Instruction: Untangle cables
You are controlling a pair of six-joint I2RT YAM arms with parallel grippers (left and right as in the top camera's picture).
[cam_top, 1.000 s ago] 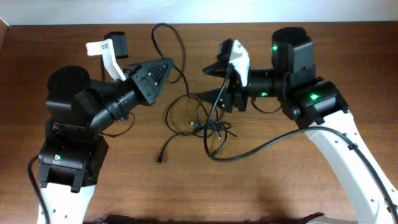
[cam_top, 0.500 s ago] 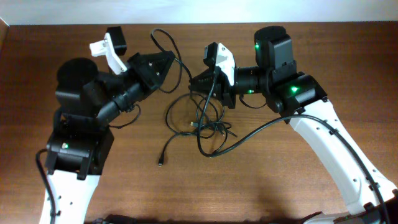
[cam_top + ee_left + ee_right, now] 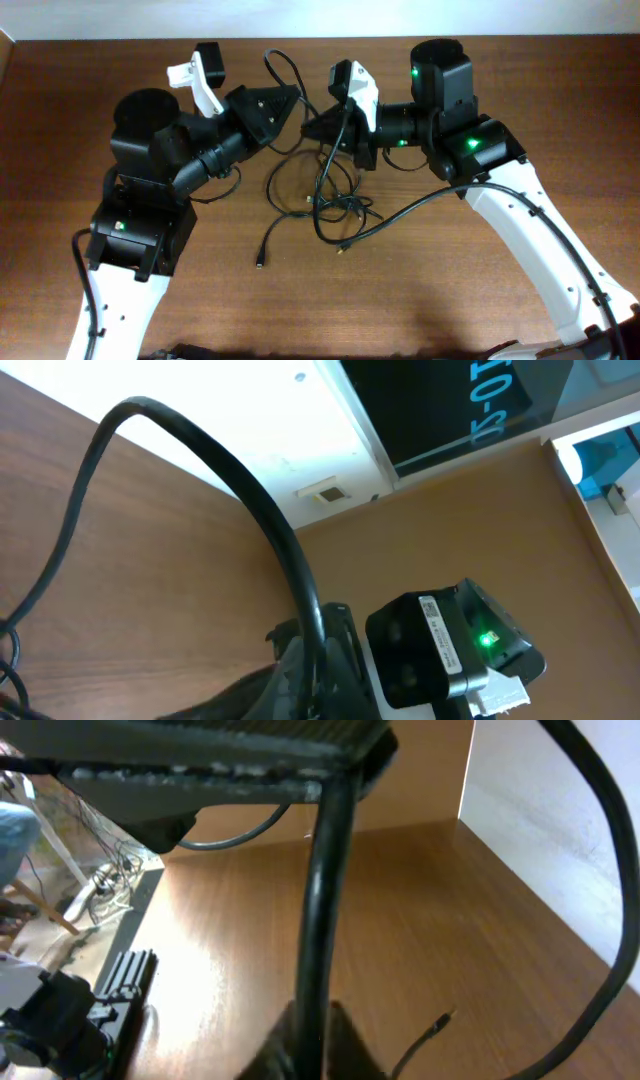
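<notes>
While the right gripper (image 3: 318, 127) is clamped on a cable (image 3: 318, 900) stretched toward the left gripper (image 3: 290, 103), whose fingers are closed, the cables (image 3: 333, 205) lie tangled on the table (image 3: 420, 290) just below both, nearer the right.

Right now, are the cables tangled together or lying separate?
Tangled. In the overhead view the cables cross and loop through one another in one bunch on the table.

A white surface (image 3: 100, 18) runs along the brown wooden table's (image 3: 450, 300) far edge.
</notes>
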